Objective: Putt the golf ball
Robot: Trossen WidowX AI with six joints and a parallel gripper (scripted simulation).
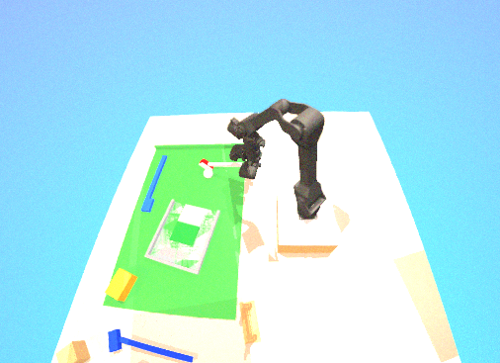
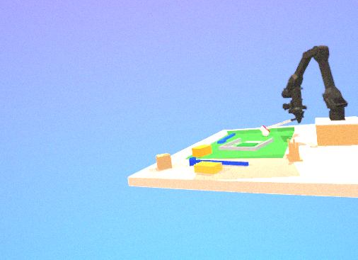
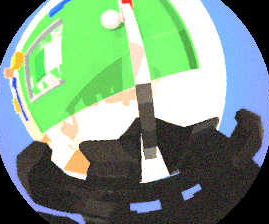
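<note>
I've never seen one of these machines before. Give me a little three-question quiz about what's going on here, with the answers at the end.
1. True or false: the fingers are shut on the shaft of the putter.
2. Which lies closest to the putter's red head?
A. the yellow block
B. the golf ball
C. the blue putter
3. Fill in: the raised green sits in the middle of a grey ____ on the green mat.

Key
1. True: the gripper holds the shaft's end, and the head reaches out over the mat.
2. B
3. frame (the ramp surround)
</note>
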